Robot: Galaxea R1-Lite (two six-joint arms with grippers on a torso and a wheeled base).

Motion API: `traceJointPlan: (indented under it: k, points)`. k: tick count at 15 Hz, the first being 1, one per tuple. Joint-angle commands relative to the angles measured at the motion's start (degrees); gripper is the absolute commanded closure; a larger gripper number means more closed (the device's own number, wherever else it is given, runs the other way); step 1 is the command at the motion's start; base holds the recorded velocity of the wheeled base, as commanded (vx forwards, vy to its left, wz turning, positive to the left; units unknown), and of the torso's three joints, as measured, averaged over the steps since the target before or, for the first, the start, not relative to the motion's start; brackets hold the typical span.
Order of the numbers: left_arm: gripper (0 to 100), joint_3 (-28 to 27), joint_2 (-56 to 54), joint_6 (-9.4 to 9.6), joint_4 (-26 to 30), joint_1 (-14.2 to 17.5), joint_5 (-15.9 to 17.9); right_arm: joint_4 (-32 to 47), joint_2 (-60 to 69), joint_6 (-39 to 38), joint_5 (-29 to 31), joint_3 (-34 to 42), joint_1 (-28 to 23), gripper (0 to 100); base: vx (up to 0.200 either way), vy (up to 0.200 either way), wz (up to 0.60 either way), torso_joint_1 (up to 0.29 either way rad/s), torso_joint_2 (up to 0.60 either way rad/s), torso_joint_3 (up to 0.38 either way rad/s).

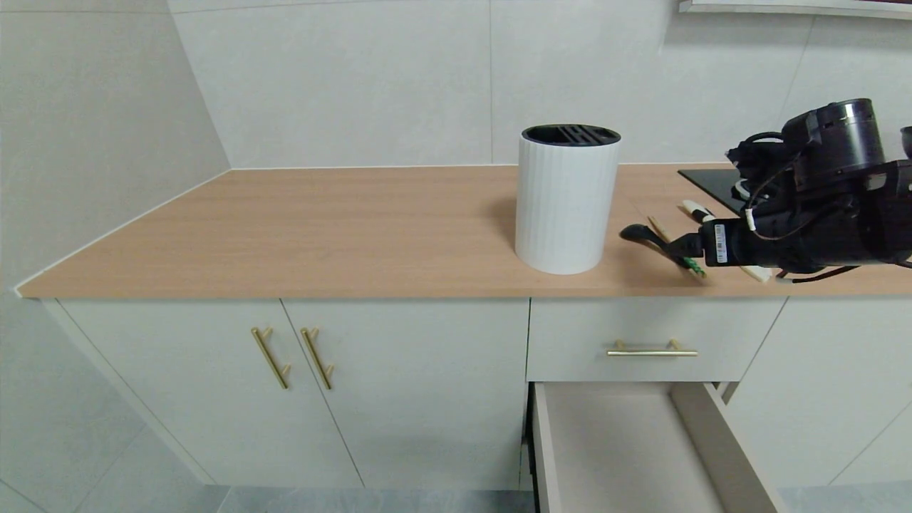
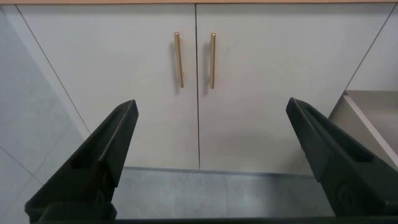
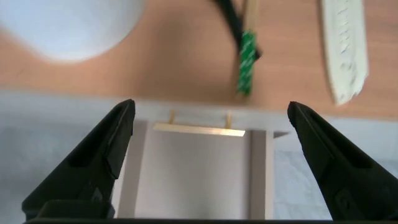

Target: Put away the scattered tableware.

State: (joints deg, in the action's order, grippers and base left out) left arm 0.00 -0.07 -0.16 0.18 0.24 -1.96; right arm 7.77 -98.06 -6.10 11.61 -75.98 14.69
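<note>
Tiled kitchen corner, pale walls, wood-grain counter (image 1: 356, 228) over white cabinets with brass bar handles. The right tool (image 3: 211, 112) hangs over the counter's front edge, fingers spread wide and gripping nothing. The left tool (image 2: 211, 115) is equally released, low down and facing the cabinet doors (image 2: 261, 93). The task's thing, as judged, is a green-tipped stick (image 3: 247, 62). It lies flat on the counter below the right tool, about mid-span between the fingers, its painted end near the edge. A dark thin strand (image 3: 230, 18) runs alongside it; I cannot identify it. A cream piece (image 3: 343, 50) lies to the tool's right, flat, with a rounded end and faintly embossed surface. A white ribbed holder (image 1: 566, 206), cylindrical with a black slotted top, stands near on the tool's left. An open drawer (image 1: 620, 442) sits below the tool, its floor bare and matte. The step in hand is probably the pick. Set the closing line across the shaft, not along it, and lower until the pads almost meet the wood. Close slowly, since a slim smooth stick may roll or skid off the edge. Keep the fingers off the dark strand and the cream piece. Whether it goes in the holder or the drawer is undecided.
</note>
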Motion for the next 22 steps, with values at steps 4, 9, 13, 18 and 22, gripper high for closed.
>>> traceJointPlan:
  k: [4,9,13,18,22]
  points:
    - [0,0.0,0.07,-0.02,-0.01,0.02,-0.06,-2.4,-6.62,-0.06,0.26,-0.74,-2.03,0,0.0,0.0,0.0,0.0,0.0,0.0]
    - [0,0.0,0.07,-0.02,-0.01,0.02,0.03,-2.4,-10.04,-0.14,0.44,-2.77,-3.35,0,0.0,0.0,0.0,0.0,0.0,0.0]
    - [0,0.0,0.07,-0.02,-0.01,0.02,0.03,-2.4,-11.27,-0.32,0.44,-3.82,-4.23,0,0.0,0.0,0.0,0.0,0.0,0.0]
    - [0,0.0,0.07,-0.11,-0.01,0.02,0.03,-2.49,-11.63,-0.32,0.44,-3.82,-4.32,100,0.0,0.0,0.0,0.0,0.0,0.0]
    - [0,0.0,0.07,-0.11,-0.01,0.02,0.03,-2.4,-11.45,-0.32,0.44,-3.82,-4.32,100,0.0,0.0,0.0,0.0,0.0,0.0]
